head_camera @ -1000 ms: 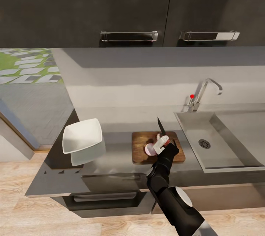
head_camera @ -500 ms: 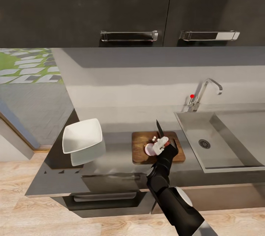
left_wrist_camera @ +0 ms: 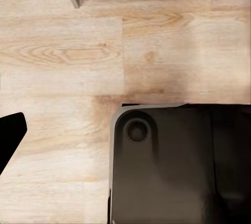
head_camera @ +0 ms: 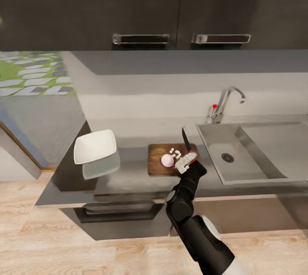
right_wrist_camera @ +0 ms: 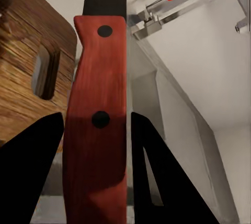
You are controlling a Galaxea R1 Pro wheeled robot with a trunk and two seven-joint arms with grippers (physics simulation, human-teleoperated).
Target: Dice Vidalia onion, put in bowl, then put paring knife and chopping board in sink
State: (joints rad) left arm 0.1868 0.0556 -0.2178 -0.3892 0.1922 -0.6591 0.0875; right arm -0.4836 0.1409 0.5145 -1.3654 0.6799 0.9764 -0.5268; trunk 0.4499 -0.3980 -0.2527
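Gripping the paring knife point(head_camera: 185, 141) by its reddish-brown handle, the right gripper point(head_camera: 187, 162) is seen at the 3 o'clock edge of the chopping board point(head_camera: 156, 163); its fingers point(right_wrist_camera: 31, 166) are clamped on both sides of the handle in the right wrist view. The dark blade is pointed up and away toward 12 o'clock, clear of the board.

The Vidalia onion point(head_camera: 167, 160) is found on the board, a pale pinkish rounded piece just beside the gripper at its 9 o'clock. Several small white diced bits point(head_camera: 174, 152) are noted on the board at 1 o'clock of the onion.

The board lies flat on the grey table point(head_camera: 128, 168), between the bowl point(head_camera: 95, 146) and the sink point(head_camera: 250, 168). The bowl, white and squarish, is set well apart at 9 o'clock of the board, near the table's end. The sink is just beside the board at 3 o'clock, with the chrome tap point(head_camera: 226, 103) and its red knob behind it.

The left gripper point(left_wrist_camera: 10, 135) is glimpsed as one dark fingertip over the wooden floor point(left_wrist_camera: 78, 51) in the left wrist view; whether it is released or clenched cannot be told.
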